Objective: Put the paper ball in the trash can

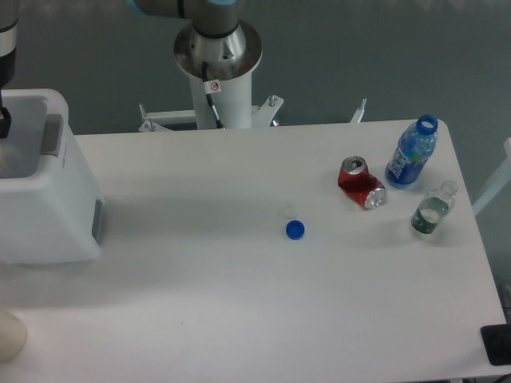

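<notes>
The trash can (56, 215), a white boxy bin with a grey hollow top, stands at the table's left edge and is cut off by the frame. Over its hollow, only a dark sliver of my gripper (2, 124) shows at the frame's left border, below the arm's wrist (6, 48). The fingers are out of frame, so I cannot tell whether they are open or shut. The paper ball does not show clearly. A pale blur lies in the hollow at the far left, too faint to name.
A blue cap (295, 230) and a small clear cap (287, 212) lie mid-table. At the right are a red can (361, 183) on its side, a blue bottle (412, 153) and a small clear bottle (433, 209). The robot base (217, 56) stands behind.
</notes>
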Motion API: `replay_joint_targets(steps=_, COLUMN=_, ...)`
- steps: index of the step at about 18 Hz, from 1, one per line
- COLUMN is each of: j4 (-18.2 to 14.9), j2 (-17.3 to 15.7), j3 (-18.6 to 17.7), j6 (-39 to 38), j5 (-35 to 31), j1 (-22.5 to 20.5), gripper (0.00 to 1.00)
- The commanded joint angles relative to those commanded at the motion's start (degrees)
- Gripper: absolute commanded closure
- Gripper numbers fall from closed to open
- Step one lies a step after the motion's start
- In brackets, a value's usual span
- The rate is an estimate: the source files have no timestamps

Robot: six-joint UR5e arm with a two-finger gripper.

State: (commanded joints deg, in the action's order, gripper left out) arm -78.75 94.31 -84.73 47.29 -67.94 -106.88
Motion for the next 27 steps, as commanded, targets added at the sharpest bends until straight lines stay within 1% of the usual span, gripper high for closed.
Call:
replay_joint_targets(steps=4, j4=0.17, j2=-0.09, j3=0.35, j6=0.00, j5=-0.09, j1=-0.26, gripper=0.00)
replay_joint_targets(steps=6, j4=1.05, j2=-0.09, j3=0.35, j6=0.00, j5=-0.35, j1=-0.88, gripper=0.00)
replay_joint_targets(steps=7, j4=1.49, j2=-0.17, j3=0.18, j6=0.00, j5=-2.18, j1=-1.49, gripper=0.00)
replay_joint_targets(steps=8, j4=1.58, j2=-0.26, j3=0.00, j6=0.00, j5=-5.50, j1=-2.63, gripper=0.00)
replay_joint_targets(steps=11, j4=1.41, j2=-0.26, j3=0.00, j6=0.00, j5=-15.96, j1=-3.77, gripper=0.00)
replay_joint_targets(steps=12, j4=1.58, j2=-0.18, j3=-0.09, j6=-0.17, j5=-18.35, j1=-5.17, gripper=0.00)
replay_joint_targets(steps=13, j4=1.58, j2=-0.26, j3=-0.09, j6=-0.18, j5=-19.15, j1=-6.58, gripper=0.00)
replay_joint_targets(steps=15, j4=1.50, j2=-0.44, j3=-0.09, j6=0.00, j5=-18.99, j1=-10.27, gripper=0.00)
replay_joint_targets(steps=17, j4=1.67, j2=-0.70, j3=0.00, j6=0.26, j5=-18.98, j1=-12.73, gripper=0.00)
replay_joint_targets(steps=20, j4=1.76, j2=-0.97, j3=0.09, j6=0.70, j5=-18.28, j1=-17.56, gripper=0.00)
replay_joint_targets(steps=25, j4=1.76, j2=-0.79, j3=0.00, j6=1.58, j5=-18.11, j1=-25.82, gripper=0.00)
replay_joint_targets(steps=27, j4=1.76, j2=-0.18, j3=-0.09, j6=3.33, j5=-18.11, j1=-29.34, gripper=0.00)
